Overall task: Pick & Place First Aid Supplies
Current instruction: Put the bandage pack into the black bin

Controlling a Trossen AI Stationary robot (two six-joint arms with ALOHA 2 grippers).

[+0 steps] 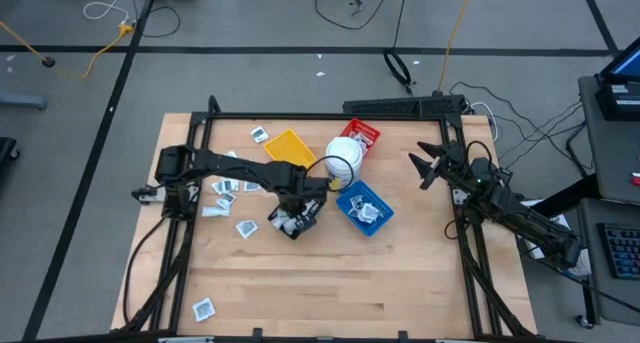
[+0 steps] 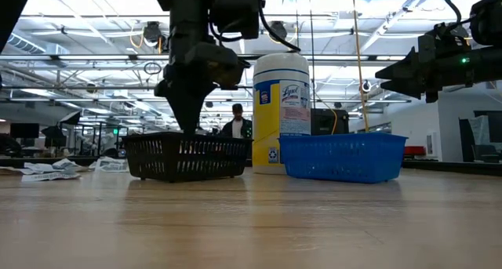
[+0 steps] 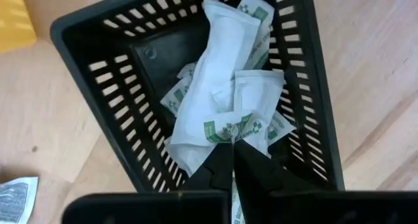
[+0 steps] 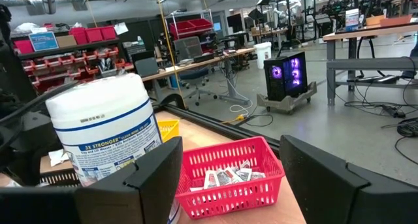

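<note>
closest to the low camera: bare wooden table [image 2: 251, 222], then black basket [image 2: 186, 157] with left gripper [image 2: 188, 120] reaching down into it. fingers [image 3: 219, 168] pinched together on a thin pale strip [image 3: 233, 201], just above the heap of white packets [image 3: 219, 87] already lying inside the black basket [image 3: 104, 87]; long wrapped ones across the top, squarer green-printed ones beneath.

beside that, round white tub [image 2: 281, 112] standing upright, touching or nearly touching the blue basket [image 2: 342, 157] in the low view. seen from above: blue basket [image 1: 345, 205] holding a few packets, red basket [image 1: 365, 131] beyond the tub, yellow tray [image 1: 290, 147] just next to it. red basket [image 4: 228, 178] also holding small packets.

more loose packets [image 1: 228, 188] scattered on the wood under the left arm, one [image 1: 259, 134] near the far edge, one [image 1: 204, 307] alone toward the near edge.

off at the right side of the table, well apart from the baskets: right gripper [image 1: 428, 166], raised, fingers spread, holding nothing.
</note>
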